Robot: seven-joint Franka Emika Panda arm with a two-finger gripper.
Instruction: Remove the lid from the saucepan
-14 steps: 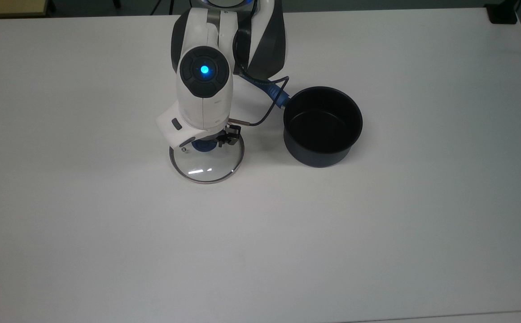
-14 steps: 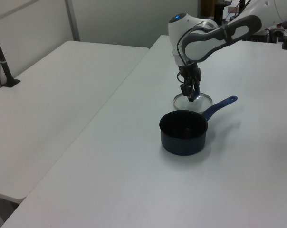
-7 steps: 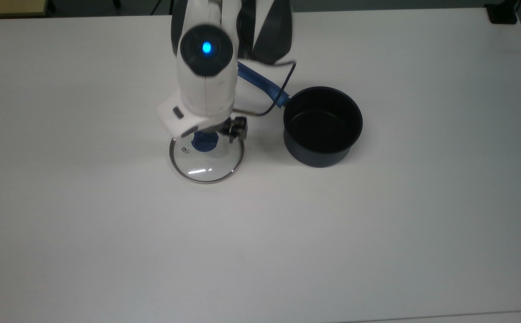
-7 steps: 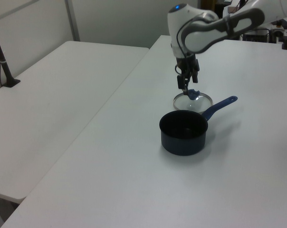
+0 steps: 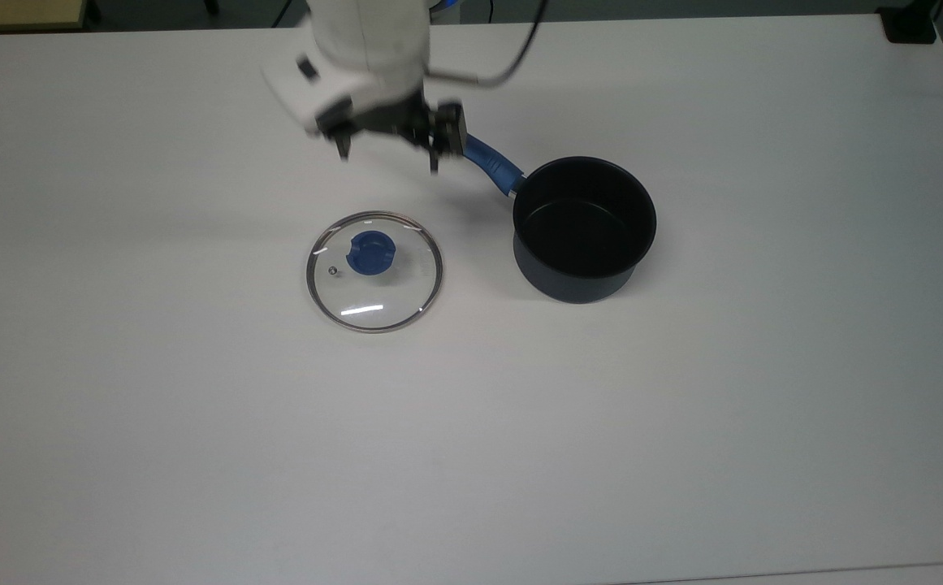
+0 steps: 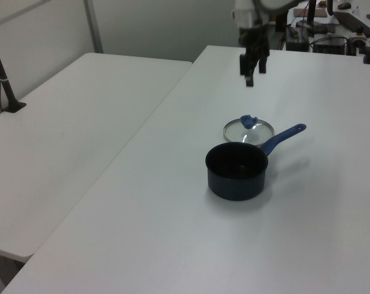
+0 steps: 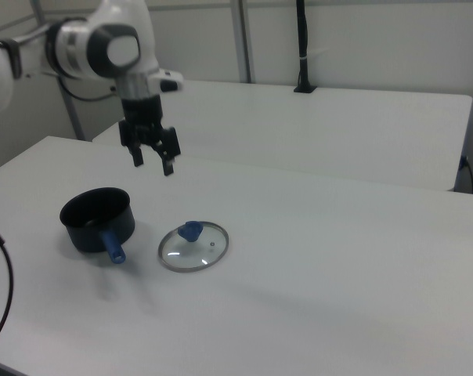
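lid: flat on the white bench, knob up, off the pot, just to the top view's left of it with a small gap.
saucepan: upright and uncovered, black inside showing; blue handle points toward the top view's upper left.
claw: raised in the air well above the bench, fingers spread and holding nothing (in the right view it hangs above the gap between pot and lid).
arm: white, reaching in from the right view's left.
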